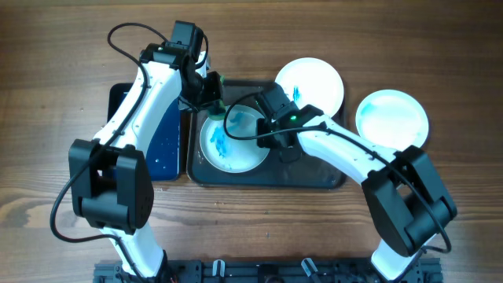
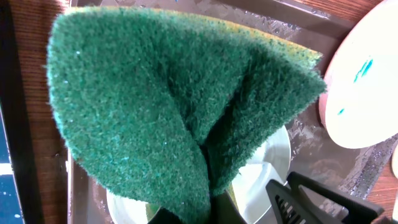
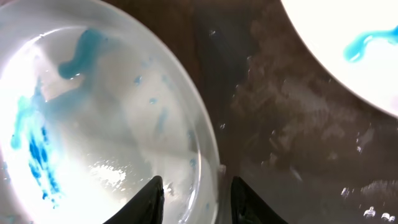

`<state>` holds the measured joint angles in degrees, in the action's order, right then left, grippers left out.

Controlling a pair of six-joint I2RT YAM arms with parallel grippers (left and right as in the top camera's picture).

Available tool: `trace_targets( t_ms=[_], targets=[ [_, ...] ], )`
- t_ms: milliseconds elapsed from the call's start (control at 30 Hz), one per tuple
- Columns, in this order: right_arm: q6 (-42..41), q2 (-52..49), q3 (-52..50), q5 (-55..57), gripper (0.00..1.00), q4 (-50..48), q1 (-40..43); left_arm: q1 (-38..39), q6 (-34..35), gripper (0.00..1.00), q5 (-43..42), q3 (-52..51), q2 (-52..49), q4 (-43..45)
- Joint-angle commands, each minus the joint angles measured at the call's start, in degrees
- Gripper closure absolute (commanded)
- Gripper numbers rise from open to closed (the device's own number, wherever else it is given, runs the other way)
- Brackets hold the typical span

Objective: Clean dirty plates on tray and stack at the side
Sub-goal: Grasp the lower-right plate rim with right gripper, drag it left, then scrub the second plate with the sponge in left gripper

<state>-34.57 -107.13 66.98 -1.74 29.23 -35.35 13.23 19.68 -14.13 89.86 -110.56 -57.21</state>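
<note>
A white dirty plate with blue smears lies on the left part of the dark grey tray. My right gripper is at its right rim. In the right wrist view the gripper stands open, one finger over the plate and one over the wet tray, the rim between them. My left gripper is shut on a folded green sponge, held just behind the plate. A second smeared plate sits at the tray's back edge. A third plate lies on the table to the right.
A smaller black tray with a blue bottom lies left of the grey tray, under my left arm. The right arm's black fingers show at the bottom of the left wrist view. Bare wooden table surrounds both trays.
</note>
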Motion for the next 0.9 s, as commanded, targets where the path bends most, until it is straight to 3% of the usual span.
trace_targets(
  t_ms=[0, 100, 233, 533, 667, 867],
  targets=[
    [3.1, -4.2, 1.4, -3.8, 0.65, -0.5, 1.0, 0.1, 0.8, 0.96, 0.7, -0.7, 0.9, 0.2],
    [3.1, -6.0, 1.4, -4.8, 0.66, -1.4, 1.0, 0.1, 0.9, 0.96, 0.7, -1.8, 0.9, 0.0],
    [2.9, -6.0, 1.4, -4.8, 0.96, -1.9, 1.3, 0.4, 3.3, 0.96, 0.4, -5.2, 0.9, 0.9],
    [2.8, -6.0, 1.4, -4.8, 0.96, -1.6, 1.4, 3.1, 3.3, 0.96, 0.8, -18.3, 0.9, 6.6],
    [1.2, -6.0, 1.2, -6.1, 0.96, -1.0, 2.7, 3.2, 6.8, 0.96, 1.2, -25.2, 0.9, 9.4],
    [1.2, -6.1, 1.2, -8.7, 0.96, -1.0, 3.8, 3.6, 6.4, 0.96, 1.7, -29.8, 0.9, 11.1]
  ],
)
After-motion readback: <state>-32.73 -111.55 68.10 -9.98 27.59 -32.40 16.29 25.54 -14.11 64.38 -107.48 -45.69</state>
